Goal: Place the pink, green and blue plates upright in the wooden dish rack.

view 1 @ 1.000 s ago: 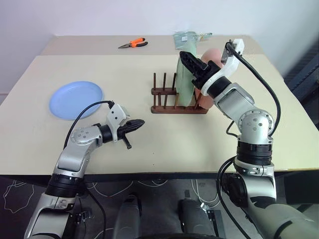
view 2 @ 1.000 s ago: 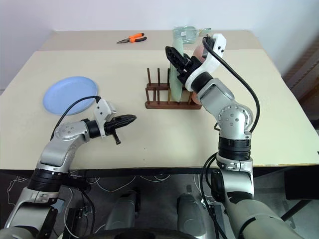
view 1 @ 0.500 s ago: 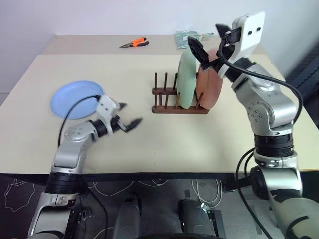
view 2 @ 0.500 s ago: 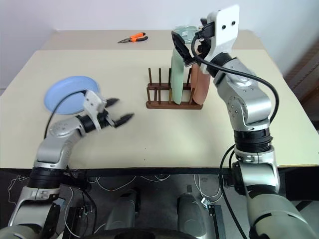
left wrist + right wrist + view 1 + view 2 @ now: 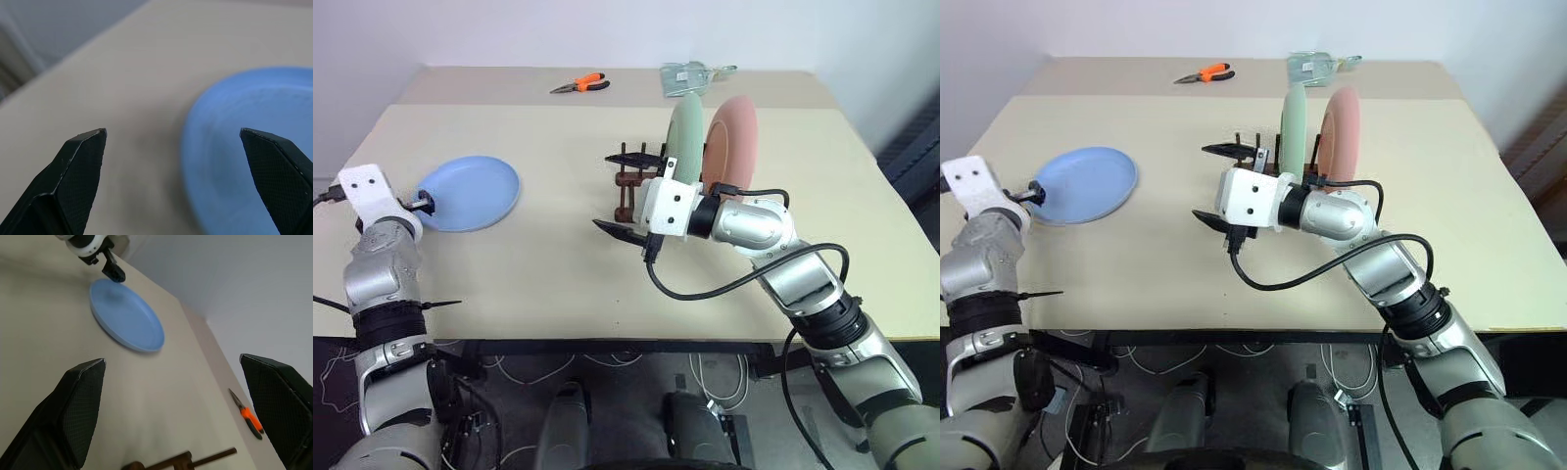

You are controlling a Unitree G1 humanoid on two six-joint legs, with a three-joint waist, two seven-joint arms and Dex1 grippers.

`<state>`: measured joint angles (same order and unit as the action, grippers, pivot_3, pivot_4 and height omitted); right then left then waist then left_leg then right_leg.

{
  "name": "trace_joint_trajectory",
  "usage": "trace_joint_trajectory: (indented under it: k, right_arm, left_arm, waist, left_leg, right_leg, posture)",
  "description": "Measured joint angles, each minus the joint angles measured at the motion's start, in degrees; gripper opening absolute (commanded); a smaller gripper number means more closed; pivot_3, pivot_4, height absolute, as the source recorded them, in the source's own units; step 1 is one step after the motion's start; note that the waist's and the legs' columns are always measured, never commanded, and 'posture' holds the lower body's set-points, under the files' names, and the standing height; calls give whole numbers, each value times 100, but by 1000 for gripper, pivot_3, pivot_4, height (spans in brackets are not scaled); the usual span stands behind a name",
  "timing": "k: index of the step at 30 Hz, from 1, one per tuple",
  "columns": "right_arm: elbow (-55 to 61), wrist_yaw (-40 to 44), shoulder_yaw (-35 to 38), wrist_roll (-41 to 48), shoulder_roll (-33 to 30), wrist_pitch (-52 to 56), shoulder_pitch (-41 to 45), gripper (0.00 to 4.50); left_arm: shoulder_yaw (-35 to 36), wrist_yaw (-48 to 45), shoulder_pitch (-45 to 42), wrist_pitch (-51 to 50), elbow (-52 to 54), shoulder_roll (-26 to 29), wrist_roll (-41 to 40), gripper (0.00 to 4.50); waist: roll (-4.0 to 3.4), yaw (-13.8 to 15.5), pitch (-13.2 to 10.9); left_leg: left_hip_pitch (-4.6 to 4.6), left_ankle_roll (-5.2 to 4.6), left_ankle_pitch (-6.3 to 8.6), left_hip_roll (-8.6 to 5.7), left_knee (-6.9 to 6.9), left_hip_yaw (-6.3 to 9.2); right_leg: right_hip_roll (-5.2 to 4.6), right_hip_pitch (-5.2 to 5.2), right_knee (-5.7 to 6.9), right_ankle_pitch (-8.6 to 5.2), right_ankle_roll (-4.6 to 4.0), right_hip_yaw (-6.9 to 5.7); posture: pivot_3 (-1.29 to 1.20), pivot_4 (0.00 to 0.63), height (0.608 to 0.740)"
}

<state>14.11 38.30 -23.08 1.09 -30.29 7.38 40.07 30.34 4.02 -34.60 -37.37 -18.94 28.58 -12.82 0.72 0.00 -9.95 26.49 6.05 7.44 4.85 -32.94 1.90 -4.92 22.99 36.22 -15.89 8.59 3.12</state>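
The blue plate lies flat on the beige table, well to the left of the wooden dish rack. The left gripper sits at the plate's near-left rim with its two black fingers spread wide; in the left wrist view one fingertip is over bare table and the other over the blue surface, so the plate's rim runs between them. Whether either tip touches the plate cannot be told.

The green plate and the pink plate stand upright on edge in the rack, side by side, the pink one on the right. The right gripper hovers in front of the rack's left end, pointing left across the table, its jaws wide apart and holding nothing; one finger is up near the rack pegs, the other lower over the tabletop. Its wrist view looks across the table toward the blue plate, well apart from it.

Orange-handled pliers and a clear plastic packet lie at the far edge of the table.
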Motion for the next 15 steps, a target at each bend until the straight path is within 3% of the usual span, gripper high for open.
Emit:
trace_joint_trajectory:
  k: [2, 5, 12, 13, 15]
  right_arm:
    - [-49, 39, 1, -53, 28, -28, -110, 4500]
    - [-101, 58, 3, -149, 99, -34, -195, 4500]
    - [-103, 55, 66, -322, 234, -50, -302, 4500]
    - [-105, 52, 102, -333, 244, -50, -313, 4500]
    - [-118, 51, 161, -342, 281, -34, -312, 4500]
  left_arm:
    - [206, 9, -27, -428, 95, -127, -301, 4481]
    - [535, 8, -103, -944, 106, -323, -779, 3744]
    - [1263, 552, -362, -1301, 21, -515, -1353, 293]
    - [1338, 605, -398, -1278, -32, -514, -1397, 73]
    - [1301, 567, -467, -1159, -55, -487, -1413, 73]
  waist:
    - [1, 9, 0]
    - [2, 8, 0]
    - [4, -30, 0]
    - [4, -46, 0]
    - [7, -52, 1]
  left_leg:
    - [-1, 0, 0, 0, 0, 0]
    - [-1, 1, -1, 0, 0, 0]
    - [-3, 1, -1, 0, 1, 1]
    - [-4, 2, -1, 0, 1, 1]
    - [-9, 3, -1, 0, 1, 3]
  right_leg:
    - [0, 0, 0, 0, 0, 0]
    - [0, 0, 1, 1, 0, 0]
    - [0, 0, 1, 2, 1, 0]
    - [0, -1, 1, 2, 1, -1]
    - [0, -9, 0, 2, 1, -4]
  posture:
    - [0, 150, 740]
    - [0, 150, 740]
    - [0, 150, 740]
    - [0, 150, 740]
    - [0, 150, 740]
